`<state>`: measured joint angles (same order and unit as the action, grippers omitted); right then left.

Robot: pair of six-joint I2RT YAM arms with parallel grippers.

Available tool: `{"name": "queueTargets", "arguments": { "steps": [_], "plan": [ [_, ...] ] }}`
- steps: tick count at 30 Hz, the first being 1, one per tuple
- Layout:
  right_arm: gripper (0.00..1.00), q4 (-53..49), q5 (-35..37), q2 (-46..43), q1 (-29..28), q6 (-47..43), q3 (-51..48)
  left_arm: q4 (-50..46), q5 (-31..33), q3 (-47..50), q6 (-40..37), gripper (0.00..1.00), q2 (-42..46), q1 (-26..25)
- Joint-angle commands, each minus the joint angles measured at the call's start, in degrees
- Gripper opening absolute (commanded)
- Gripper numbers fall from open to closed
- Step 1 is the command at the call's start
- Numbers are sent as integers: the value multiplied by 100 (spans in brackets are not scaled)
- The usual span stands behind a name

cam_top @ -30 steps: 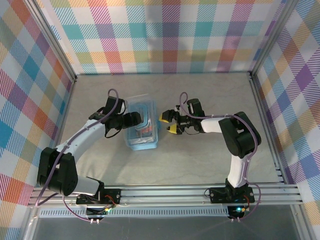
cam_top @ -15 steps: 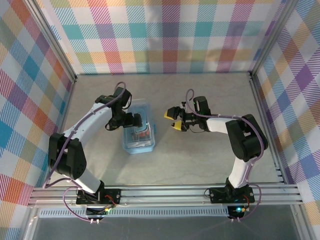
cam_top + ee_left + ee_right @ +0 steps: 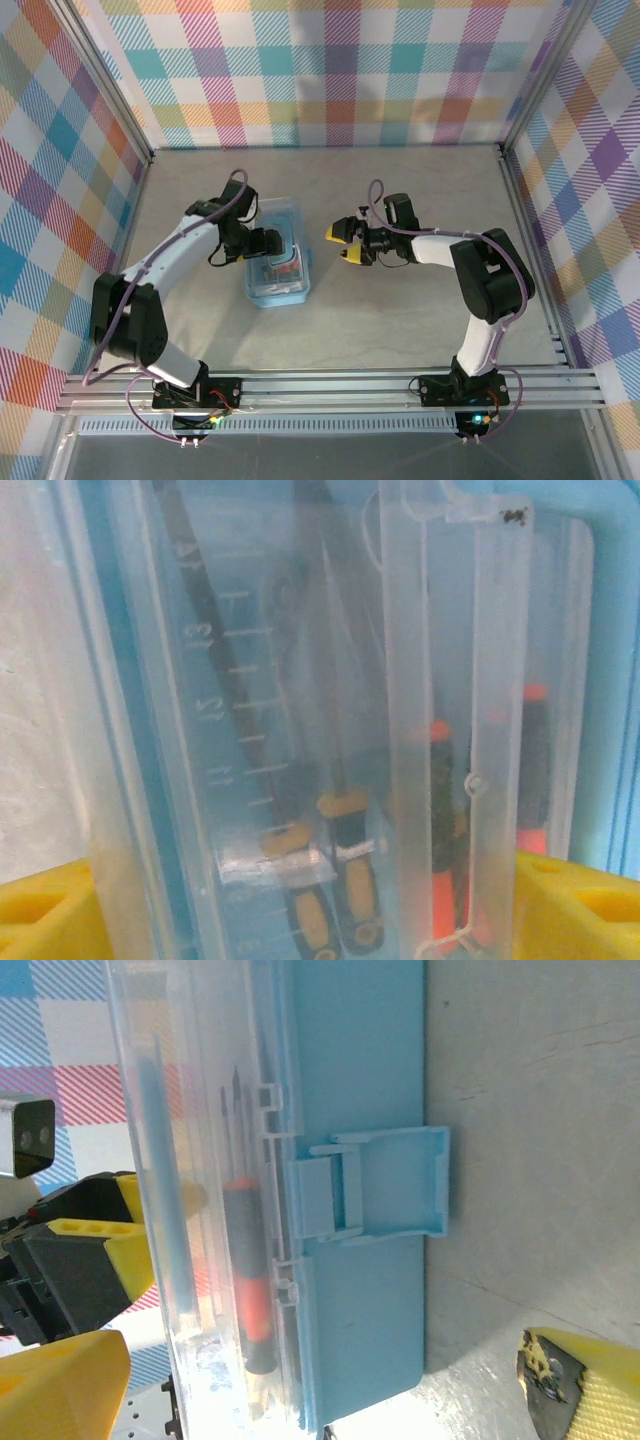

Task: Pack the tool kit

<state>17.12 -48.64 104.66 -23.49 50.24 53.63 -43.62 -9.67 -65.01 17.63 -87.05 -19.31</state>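
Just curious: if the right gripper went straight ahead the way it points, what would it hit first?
The right gripper would most likely meet the blue case, near its side latch; depth is hard to judge.

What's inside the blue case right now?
Through the clear lid of the case you can see slim screwdrivers: two black-yellow screwdrivers and orange-red screwdrivers. The lid's frosted ribs blur them, so the exact count and the case floor beneath cannot be told.

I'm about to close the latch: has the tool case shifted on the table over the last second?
Yes, slightly: the tool case has slid a little left, toward the left wall's metal rail.
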Motion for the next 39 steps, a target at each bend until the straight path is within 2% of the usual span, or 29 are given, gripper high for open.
{"name": "queueTargets", "arguments": {
  "steps": [1, 9, 18, 22, 27, 31, 35, 39],
  "plan": [
    [99, -76, -216, 125, -50, -188, 179, 491, -968, 1113, 171, 80, -234, -82],
    [99, -509, -181, -57, -55, -455, 231, 1384, -1784, 1620, 301, 78, -23, -124],
    [99, -684, -82, -234, -38, -594, 31, 1419, -2022, 1387, 205, 78, -101, -109],
    [99, -673, -110, -316, -16, -588, -59, 1749, -2257, 1442, 291, 78, -180, -99],
    [99, -825, -154, -574, 109, -695, -174, 1940, -2241, 1447, 313, 77, -352, -73],
    [99, -933, -154, -774, 302, -734, -298, 1474, -1804, 1238, -3, 77, -451, -12],
    [99, -1110, -118, -993, 474, -836, -405, 716, -905, 912, -377, 77, -478, 6],
    [99, -1366, -5, -1084, 498, -987, -359, 165, -417, 662, -515, 77, -430, 4]
  ]
}}
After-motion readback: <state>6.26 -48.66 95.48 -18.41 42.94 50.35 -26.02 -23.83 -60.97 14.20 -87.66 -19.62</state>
